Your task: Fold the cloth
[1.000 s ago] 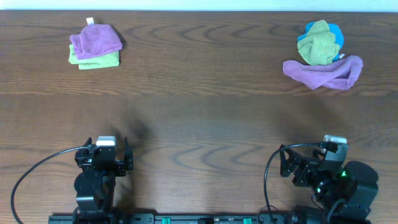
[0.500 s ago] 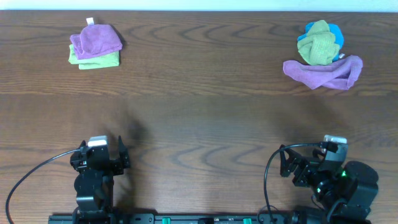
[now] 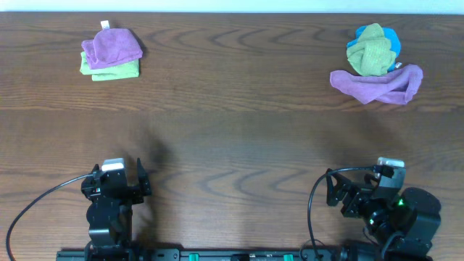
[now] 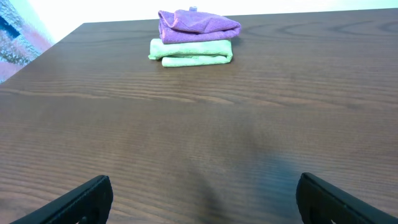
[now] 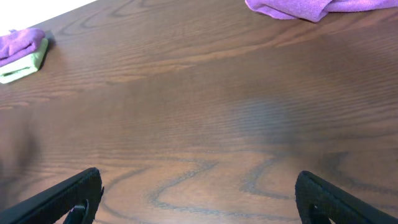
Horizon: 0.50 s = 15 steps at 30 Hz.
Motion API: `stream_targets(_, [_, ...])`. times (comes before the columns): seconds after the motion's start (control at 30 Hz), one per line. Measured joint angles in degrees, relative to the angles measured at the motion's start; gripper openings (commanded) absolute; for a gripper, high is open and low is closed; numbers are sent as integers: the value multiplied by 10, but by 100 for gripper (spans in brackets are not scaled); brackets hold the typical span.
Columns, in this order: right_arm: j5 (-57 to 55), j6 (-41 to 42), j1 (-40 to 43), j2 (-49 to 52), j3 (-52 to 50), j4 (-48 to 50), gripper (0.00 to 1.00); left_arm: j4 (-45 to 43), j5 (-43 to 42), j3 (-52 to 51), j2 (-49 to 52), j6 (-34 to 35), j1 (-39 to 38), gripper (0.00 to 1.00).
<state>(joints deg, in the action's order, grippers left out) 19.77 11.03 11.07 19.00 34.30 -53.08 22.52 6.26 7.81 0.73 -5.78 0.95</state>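
The purple cloth (image 3: pixel 112 46), with a small white tag at its far edge, lies folded on top of a lime-green folded cloth (image 3: pixel 110 70) at the far left of the table. It also shows in the left wrist view (image 4: pixel 198 23) and at the left edge of the right wrist view (image 5: pixel 18 43). My left gripper (image 3: pixel 117 181) is open and empty at the near left edge, far from the cloth; its fingers frame bare wood (image 4: pixel 202 199). My right gripper (image 3: pixel 355 192) is open and empty at the near right, also over bare wood (image 5: pixel 199 199).
A second purple cloth (image 3: pixel 378 84), rumpled in a long band, lies at the far right and shows in the right wrist view (image 5: pixel 311 7). Behind it sit a bunched green cloth (image 3: pixel 373 51) and a blue one (image 3: pixel 391 38). The table (image 3: pixel 239 138) is dark wood.
My left gripper shifted slightly to the left a second ago and has held still since. The right arm and all cloths have not moved.
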Motion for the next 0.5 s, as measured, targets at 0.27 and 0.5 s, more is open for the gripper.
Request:
stream_targets(0.27, [-22, -12, -9, -3, -18, 43, 99, 0, 0, 0, 0, 0, 0, 95])
stream_targets(0.5, [-80, -97, -72, -68, -136, 110, 99, 0, 2, 0, 0, 0, 0, 95])
